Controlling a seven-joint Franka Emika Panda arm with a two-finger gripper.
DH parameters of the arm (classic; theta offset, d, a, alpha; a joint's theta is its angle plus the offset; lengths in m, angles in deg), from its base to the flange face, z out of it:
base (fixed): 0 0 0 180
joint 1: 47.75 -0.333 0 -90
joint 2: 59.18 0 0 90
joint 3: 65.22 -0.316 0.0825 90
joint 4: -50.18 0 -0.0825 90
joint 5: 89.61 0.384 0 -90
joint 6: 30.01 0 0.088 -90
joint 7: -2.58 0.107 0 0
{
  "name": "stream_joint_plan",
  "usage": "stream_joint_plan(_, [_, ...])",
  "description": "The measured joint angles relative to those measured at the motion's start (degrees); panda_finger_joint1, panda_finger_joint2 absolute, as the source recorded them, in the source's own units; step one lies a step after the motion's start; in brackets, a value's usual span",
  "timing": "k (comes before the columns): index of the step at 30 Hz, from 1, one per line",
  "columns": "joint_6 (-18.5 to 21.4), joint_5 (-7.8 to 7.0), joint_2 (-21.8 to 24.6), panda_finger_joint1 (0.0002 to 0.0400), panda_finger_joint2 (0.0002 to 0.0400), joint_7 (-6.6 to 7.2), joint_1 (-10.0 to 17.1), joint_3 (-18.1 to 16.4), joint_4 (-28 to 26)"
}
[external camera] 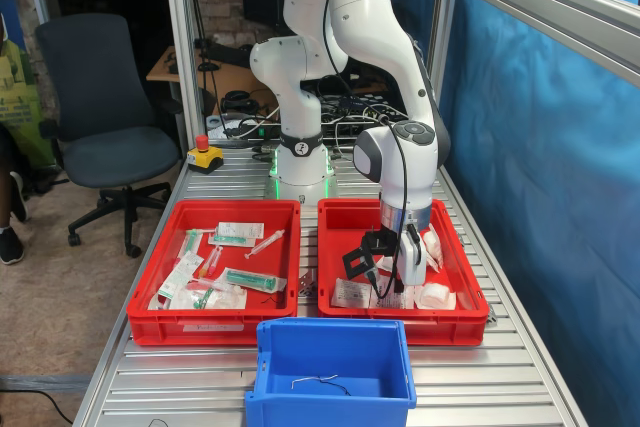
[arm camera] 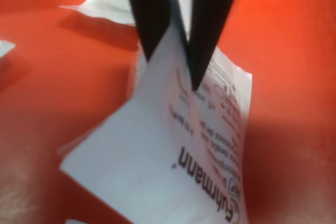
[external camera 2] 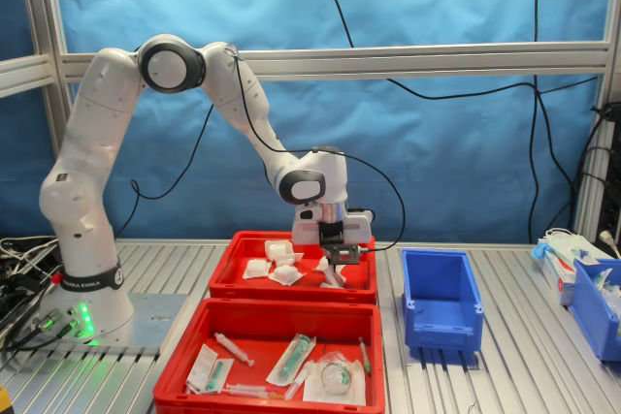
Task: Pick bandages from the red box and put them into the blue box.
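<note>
My gripper point(external camera: 385, 282) is down inside the red box point(external camera: 345, 222), toward the front end of it. In the wrist view the two black fingers point(arm camera: 149, 14) stand close together, pinching the edge of a white bandage packet point(arm camera: 173, 161) with black print, over the red floor. More bandages point(external camera: 435, 295) lie around the gripper in the tray, and a cluster of them point(external camera 2: 277, 264) lies toward the second exterior view's left. The blue box point(external camera: 330, 367) stands just in front of the two red trays. It appears as the blue box point(external camera 2: 441, 302) beside the red box point(external camera 2: 291, 290) in the second exterior view.
A twin red tray point(external camera: 215, 327) with syringes and green-printed packets sits beside the red box. A thin bent wire point(external camera: 318, 380) lies in the blue box. The arm's base point(external camera: 300, 162) and a red stop button point(external camera: 204, 154) are behind. Another blue bin point(external camera 2: 597, 302) stands at the second exterior view's right.
</note>
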Motion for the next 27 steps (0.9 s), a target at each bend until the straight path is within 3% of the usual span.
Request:
stream_joint_plan(2, [0.00, 0.00, 0.00, 0.0021, 0.0021, 0.00, -0.01, 0.11, -0.11])
stream_joint_plan(11, [0.00, 0.00, 0.72, 0.0021, 0.0021, 0.00, -0.07, 1.23, -0.49])
stream_joint_plan(19, [0.00, 0.00, 4.53, 0.0021, 0.0021, 0.00, -0.10, 2.07, -0.52])
stream_joint_plan(26, [0.00, 0.00, 8.47, 0.0034, 0.0034, 0.00, -0.12, 2.54, -0.76])
stream_joint_plan(27, [0.00, 0.00, 8.88, 0.0051, 0.0051, 0.00, -0.12, 2.59, -0.78])
